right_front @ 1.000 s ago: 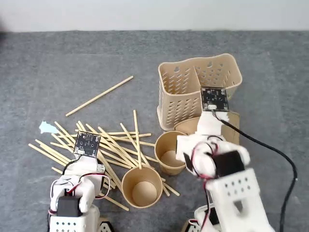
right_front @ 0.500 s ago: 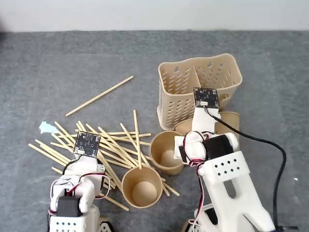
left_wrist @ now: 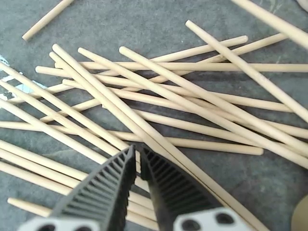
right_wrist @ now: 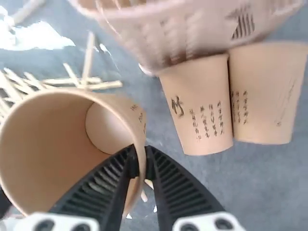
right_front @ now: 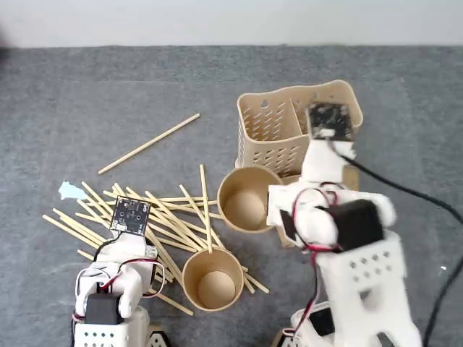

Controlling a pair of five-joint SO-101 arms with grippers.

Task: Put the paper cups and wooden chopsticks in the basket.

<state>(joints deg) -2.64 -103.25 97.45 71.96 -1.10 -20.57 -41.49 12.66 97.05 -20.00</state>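
My right gripper [right_wrist: 139, 154] is shut on the rim of a brown paper cup [right_wrist: 57, 144], which it holds off the table just in front of the beige basket [right_front: 289, 123], mouth towards the camera [right_front: 246, 199]. Two more paper cups [right_wrist: 199, 110] [right_wrist: 262, 91] lie on their sides against the basket's foot [right_wrist: 192, 24]. Another cup [right_front: 212, 278] stands upright near the front. My left gripper [left_wrist: 137, 150] is shut, nothing between its fingers, tips low over the pile of wooden chopsticks [left_wrist: 183, 96], which spreads at the left [right_front: 159, 217].
One chopstick [right_front: 148, 143] lies apart on the grey mat, behind the pile. A small blue scrap [right_front: 70, 190] sits at the pile's left end. A black cable [right_front: 405, 191] trails from the right arm. The basket has two compartments.
The right arm has raised the cup off the table and carried it back towards the basket, tilting its mouth upward. The left arm has stayed still.
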